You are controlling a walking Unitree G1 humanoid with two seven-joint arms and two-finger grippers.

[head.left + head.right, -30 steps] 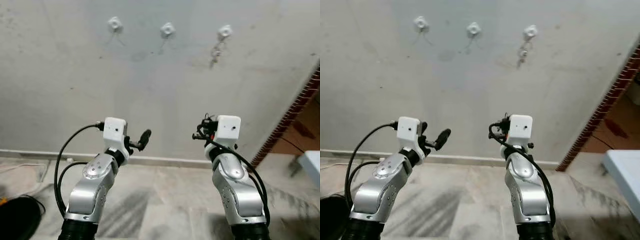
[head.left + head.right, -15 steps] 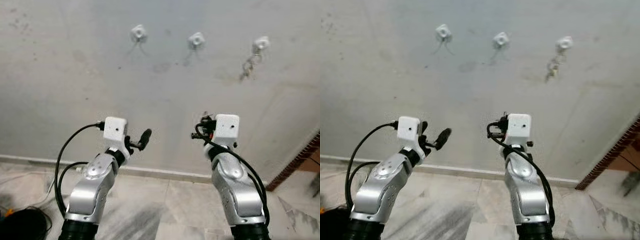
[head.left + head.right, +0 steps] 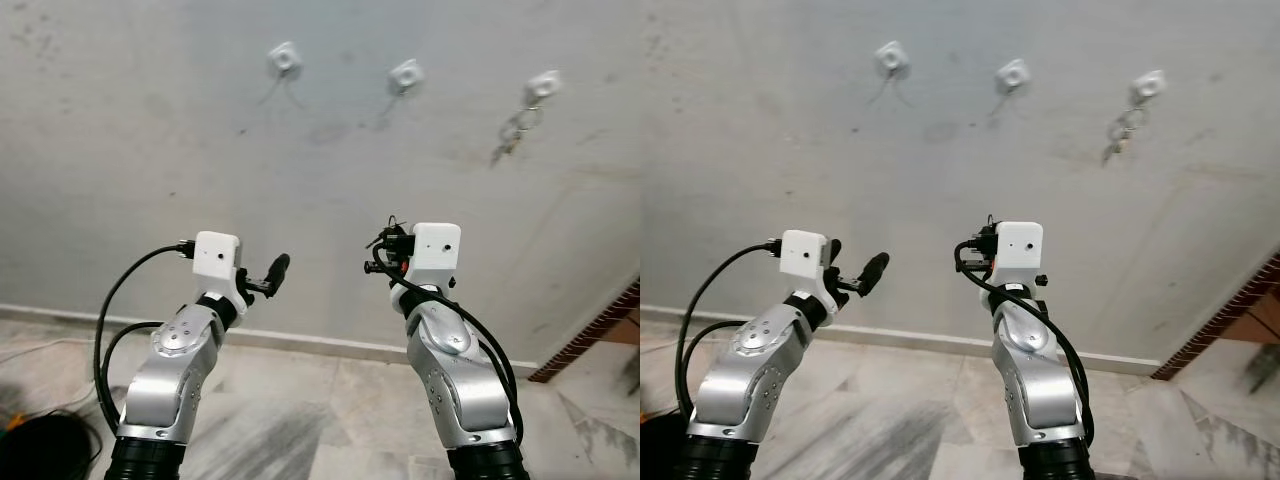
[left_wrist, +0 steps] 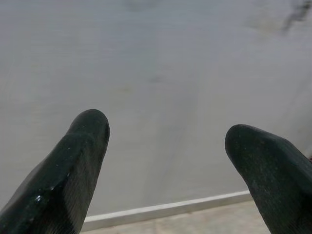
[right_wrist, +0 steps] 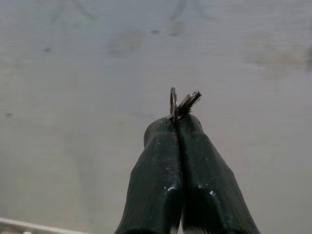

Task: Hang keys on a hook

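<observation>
A plain entry or passage wall in a home.

A bare, scuffed grey-white plaster wall (image 3: 150,150) carries 3 small white hooks (image 3: 286,57) in a row, and a set of keys (image 3: 512,132) hangs from the rightmost one. A pale skirting strip (image 3: 60,318) runs along its foot above a veined marble-tile floor (image 3: 300,420). A red brick edge (image 3: 600,330) rises at the right, and black cable lies on the floor at the left.

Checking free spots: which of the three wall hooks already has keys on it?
The right-hand hook: a key bunch dangles from it. The middle hook and left hook are bare.
</observation>
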